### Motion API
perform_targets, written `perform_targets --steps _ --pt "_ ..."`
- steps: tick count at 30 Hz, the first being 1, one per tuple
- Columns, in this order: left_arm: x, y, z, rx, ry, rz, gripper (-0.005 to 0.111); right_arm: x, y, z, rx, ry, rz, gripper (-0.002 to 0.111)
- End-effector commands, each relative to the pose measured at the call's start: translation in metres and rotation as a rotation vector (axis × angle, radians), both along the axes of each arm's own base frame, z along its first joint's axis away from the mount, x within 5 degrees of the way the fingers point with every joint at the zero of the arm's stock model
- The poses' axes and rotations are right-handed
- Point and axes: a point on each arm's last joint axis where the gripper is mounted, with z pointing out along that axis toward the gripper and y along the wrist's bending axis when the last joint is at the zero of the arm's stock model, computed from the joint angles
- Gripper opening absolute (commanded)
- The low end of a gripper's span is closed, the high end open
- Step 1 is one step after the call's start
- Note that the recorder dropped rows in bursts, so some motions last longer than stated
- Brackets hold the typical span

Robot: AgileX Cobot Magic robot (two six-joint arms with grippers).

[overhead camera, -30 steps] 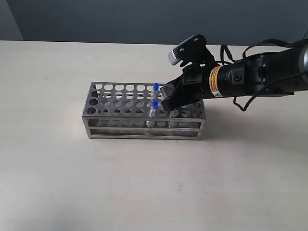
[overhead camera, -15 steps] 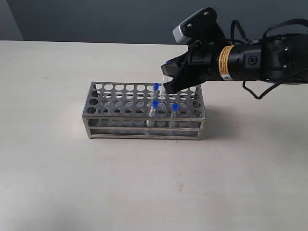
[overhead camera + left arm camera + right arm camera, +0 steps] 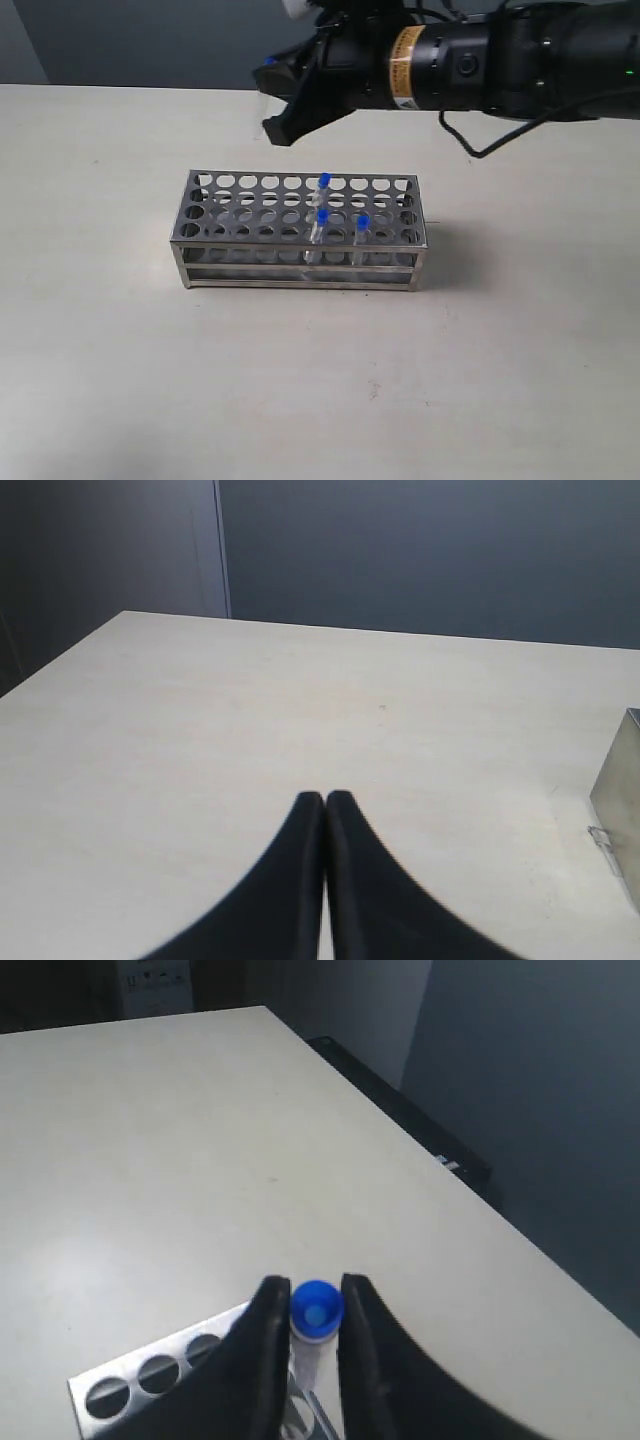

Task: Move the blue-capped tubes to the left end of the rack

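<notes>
Held blue-capped tube (image 3: pixel 317 1312) is slim clear plastic: light, slick, prob crushable, so pinch just under the cap w/ modest force. The right gripper (image 3: pixel 314 1290) is clamped on it there, up in the air behind the rack (image 3: pixel 300 268), toward its left half. Count: 4 tubes, 1 held + 3 seated mid-to-right (back tube (image 3: pixel 324 181), front-mid tube (image 3: pixel 322 216), front-right tube (image 3: pixel 362 219)), 1 rack; left gripper (image 3: pixel 325 800) is pinched closed on nothing.

rack (image 3: pixel 250 262) left holes free; three tubes (image 3: pixel 321 224) mid-right.

Seemingly four blue-capped tubes (image 3: pixel 322 216) and one rack (image 3: pixel 250 283).
</notes>
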Motion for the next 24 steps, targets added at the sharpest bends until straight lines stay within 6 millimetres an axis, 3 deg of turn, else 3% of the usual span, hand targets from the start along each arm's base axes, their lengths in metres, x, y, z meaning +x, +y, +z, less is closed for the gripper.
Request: perform_targets --steps 1,10,24 --pt "0.0 0.0 0.0 0.002 -0.003 -0.001 0.001 0.008 0.033 -0.017 -0.014 0.009 0.046 -0.001" --pt "0.0 0.0 0.0 0.002 -0.003 -0.001 0.001 0.01 0.069 -0.043 -0.04 0.029 0.095 -0.001" --pt "0.0 0.0 0.0 0.002 -0.003 -0.001 0.001 0.016 0.067 -0.051 -0.108 0.01 0.034 -0.001"
